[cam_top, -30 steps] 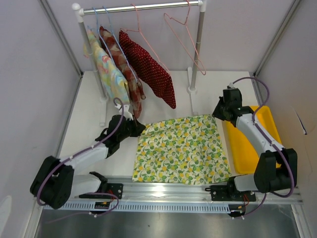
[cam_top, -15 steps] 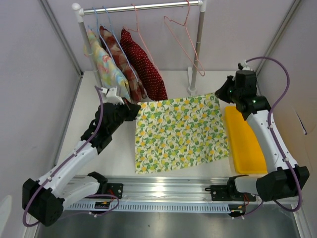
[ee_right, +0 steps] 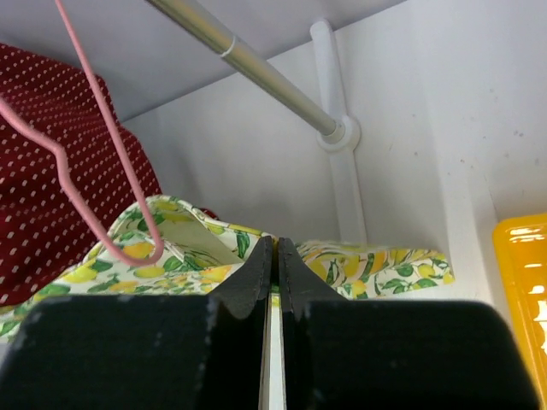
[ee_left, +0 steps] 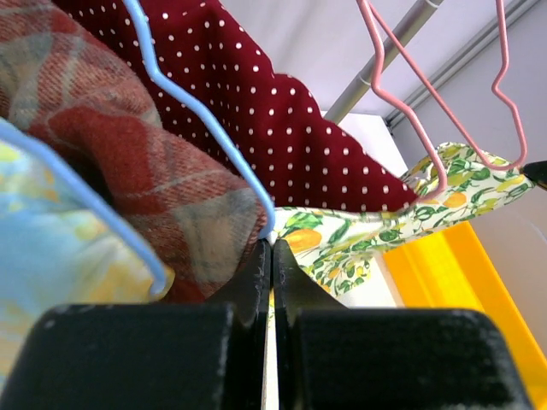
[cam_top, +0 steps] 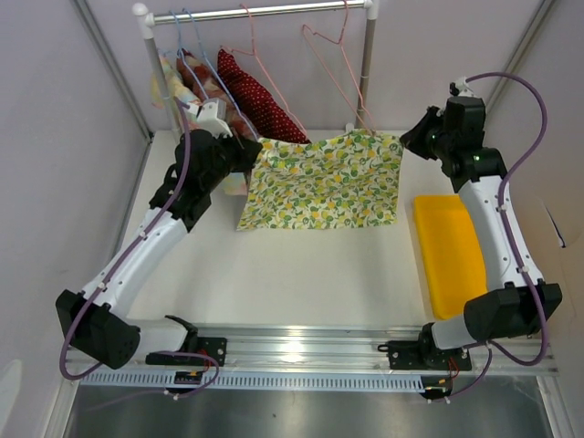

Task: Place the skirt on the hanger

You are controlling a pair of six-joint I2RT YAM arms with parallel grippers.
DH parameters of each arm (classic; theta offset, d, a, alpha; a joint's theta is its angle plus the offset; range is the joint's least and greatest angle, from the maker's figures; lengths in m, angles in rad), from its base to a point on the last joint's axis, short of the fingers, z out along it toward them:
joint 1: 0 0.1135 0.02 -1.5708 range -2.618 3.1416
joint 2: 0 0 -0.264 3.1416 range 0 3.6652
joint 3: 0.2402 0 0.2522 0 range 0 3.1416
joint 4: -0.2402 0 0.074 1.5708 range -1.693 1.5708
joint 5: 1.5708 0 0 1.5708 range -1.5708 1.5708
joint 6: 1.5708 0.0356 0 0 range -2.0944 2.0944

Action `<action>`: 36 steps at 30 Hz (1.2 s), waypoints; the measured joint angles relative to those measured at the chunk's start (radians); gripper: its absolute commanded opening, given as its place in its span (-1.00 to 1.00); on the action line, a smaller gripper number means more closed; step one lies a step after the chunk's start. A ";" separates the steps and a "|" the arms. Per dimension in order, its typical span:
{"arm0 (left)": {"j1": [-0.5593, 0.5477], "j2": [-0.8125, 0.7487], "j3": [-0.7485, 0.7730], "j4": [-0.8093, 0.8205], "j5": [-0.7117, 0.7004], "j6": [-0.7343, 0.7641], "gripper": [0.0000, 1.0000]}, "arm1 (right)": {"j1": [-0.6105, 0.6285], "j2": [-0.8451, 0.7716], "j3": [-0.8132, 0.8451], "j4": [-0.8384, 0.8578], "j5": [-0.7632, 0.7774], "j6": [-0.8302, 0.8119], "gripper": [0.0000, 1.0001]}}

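The lemon-print skirt (cam_top: 324, 178) hangs stretched between my two grippers, lifted off the table just in front of the rack. My left gripper (cam_top: 251, 146) is shut on its upper left corner, close to the red dotted garment (cam_top: 265, 105). My right gripper (cam_top: 406, 141) is shut on its upper right corner. The empty pink hanger (cam_top: 342, 73) hangs from the rail, its lower tip just above the skirt's top edge. In the left wrist view the hanger (ee_left: 385, 94) is above the skirt (ee_left: 359, 235). In the right wrist view the hanger's (ee_right: 102, 128) lower bend overlaps the skirt (ee_right: 188, 256).
The rail (cam_top: 265, 13) also carries light-blue hangers (cam_top: 196, 55) with a floral and a plaid garment, and a second pink hanger (cam_top: 255, 50). The rack's right post (cam_top: 367, 64) stands behind the skirt. A yellow tray (cam_top: 452, 255) lies on the table at the right.
Both arms have lifted the skirt off the table and carried it back and up to the rack. It lay flat before and now hangs between the grippers under the pink hanger.
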 measured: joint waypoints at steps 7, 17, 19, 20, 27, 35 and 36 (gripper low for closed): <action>0.007 -0.095 -0.125 -0.027 0.034 0.002 -1.00 | 0.011 -0.235 -0.353 0.058 -0.030 0.035 -1.00; -0.112 -0.335 -0.761 0.018 0.040 -0.170 -1.00 | 0.198 -0.626 -0.980 0.108 0.006 0.214 -1.00; -0.124 -0.340 -0.833 0.021 0.034 -0.206 -1.00 | 0.267 -0.650 -1.051 0.113 0.041 0.256 -1.00; -0.125 -0.341 -0.858 0.020 0.030 -0.219 -1.00 | 0.287 -0.651 -1.074 0.113 0.053 0.273 -1.00; -0.146 -0.375 -0.904 0.039 -0.005 -0.269 -1.00 | 0.315 -0.640 -1.137 0.134 0.127 0.332 -0.63; -0.159 -0.465 -0.909 -0.005 -0.012 -0.274 -0.17 | 0.315 -0.644 -1.149 0.128 0.176 0.349 0.67; -0.161 -0.492 -0.903 -0.027 -0.012 -0.264 -0.10 | 0.315 -0.648 -1.145 0.120 0.179 0.349 0.68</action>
